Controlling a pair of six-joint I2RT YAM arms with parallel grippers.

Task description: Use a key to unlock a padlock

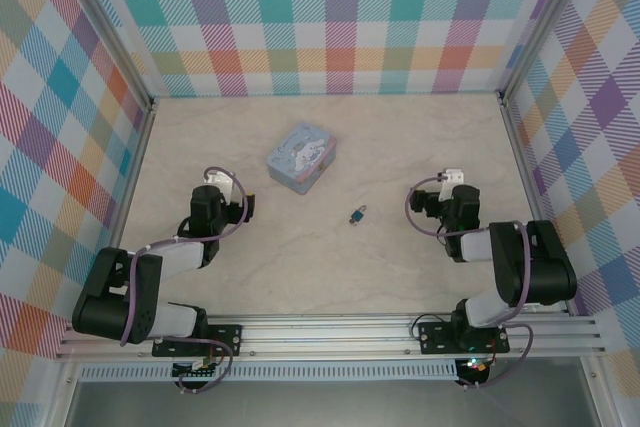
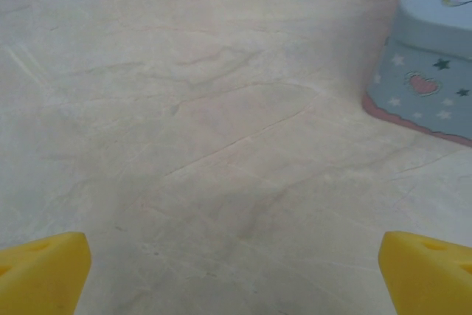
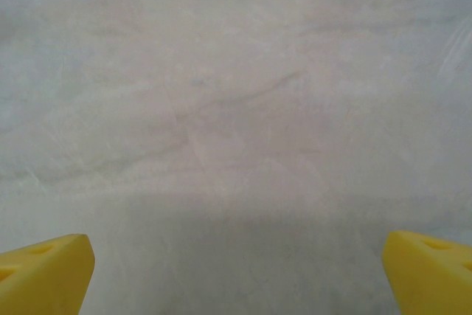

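The padlock (image 1: 357,214), slanting toward one o'clock, lies at nine o'clock from the right gripper (image 1: 445,199), nearer it than the left gripper (image 1: 215,202); both stand wide, empty.

A robotics lab test cell is showing here: plaid-printed panels (image 1: 340,17) are walling in a marble-look tabletop (image 1: 300,277) (on three sides), while a left arm (image 1: 180,259) and right arm (image 1: 515,272) are sitting bolted to an aluminium rail (image 1: 330,332).

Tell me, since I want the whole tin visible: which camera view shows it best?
The top external view: the whole pale blue tin shows from above, lid and outline complete. The left wrist view catches one corner at the right edge, close, with stars and a heart.
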